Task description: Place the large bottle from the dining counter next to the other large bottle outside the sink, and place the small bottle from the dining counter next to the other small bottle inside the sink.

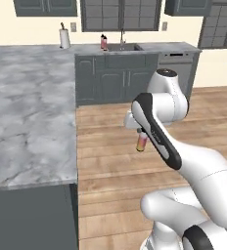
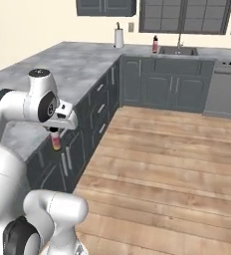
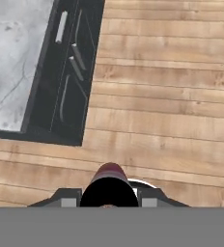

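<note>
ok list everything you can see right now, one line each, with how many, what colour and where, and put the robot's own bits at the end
held bottle: one, pink and yellow with a black cap, hanging from the gripper over the floor
far bottle: one, red, on the back counter left of the sink
sink: one, dark basin with a faucet, in the back counter
paper towel roll: one, white, on the back counter at the corner
counter: one, grey marble, L-shaped along the left and back
cabinets: several, dark grey, under the counter and on the wall
dishwasher: one, grey, right of the sink cabinets
floor: wood planks, mid-room
arm: one, white with dark joints
gripper: one, shut on the held bottle
</note>
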Tool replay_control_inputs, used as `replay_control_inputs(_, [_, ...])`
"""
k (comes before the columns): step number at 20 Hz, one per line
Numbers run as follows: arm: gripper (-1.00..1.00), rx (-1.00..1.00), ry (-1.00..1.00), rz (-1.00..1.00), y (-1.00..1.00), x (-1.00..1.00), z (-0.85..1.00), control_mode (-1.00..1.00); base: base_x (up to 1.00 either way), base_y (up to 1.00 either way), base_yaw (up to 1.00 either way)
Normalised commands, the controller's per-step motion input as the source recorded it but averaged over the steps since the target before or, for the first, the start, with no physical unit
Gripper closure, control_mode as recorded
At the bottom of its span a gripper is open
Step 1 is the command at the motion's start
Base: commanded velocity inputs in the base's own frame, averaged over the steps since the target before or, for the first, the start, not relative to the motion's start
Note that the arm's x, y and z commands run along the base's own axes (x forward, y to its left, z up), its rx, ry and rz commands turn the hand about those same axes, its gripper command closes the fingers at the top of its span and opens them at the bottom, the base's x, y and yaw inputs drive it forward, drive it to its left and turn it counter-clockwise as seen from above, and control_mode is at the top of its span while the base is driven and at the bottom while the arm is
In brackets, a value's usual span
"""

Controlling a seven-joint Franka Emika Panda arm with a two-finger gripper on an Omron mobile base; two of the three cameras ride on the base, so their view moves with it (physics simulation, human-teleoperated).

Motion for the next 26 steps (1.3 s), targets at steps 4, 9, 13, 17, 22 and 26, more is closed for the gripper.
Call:
replay_control_inputs(4, [1.0,0.0,0.0,0.0,0.0,0.0,0.0,1.0,0.56,-1.0,0.23])
replay_control_inputs(9, [1.0,0.0,0.0,0.0,0.0,0.0,0.0,1.0,0.62,-1.0,0.23])
replay_control_inputs(13, [1.0,0.0,0.0,0.0,0.0,0.0,0.0,1.0,0.58,-1.0,0.2])
replay_control_inputs(17, [1.0,0.0,0.0,0.0,0.0,0.0,0.0,1.0,0.86,-1.0,0.09])
replay_control_inputs(22, [1.0,0.0,0.0,0.0,0.0,0.0,0.0,1.0,1.0,-0.98,0.0])
replay_control_inputs(26, [1.0,0.0,0.0,0.0,0.0,0.0,0.0,1.0,1.0,-0.84,0.0])
